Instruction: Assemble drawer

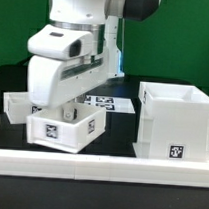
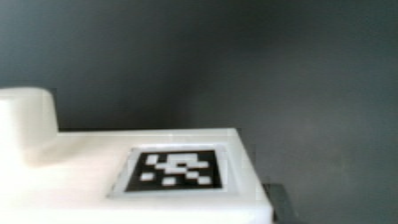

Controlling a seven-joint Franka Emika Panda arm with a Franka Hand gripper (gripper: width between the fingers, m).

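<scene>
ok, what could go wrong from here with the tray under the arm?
The end effector is low over the front tray, jaws hidden in the wrist view; grip unconfirmed, so the tray might slip or tilt. The second tray stands close beside it and could get nudged. The housing stands nearby; a wide swing might clip it.
</scene>
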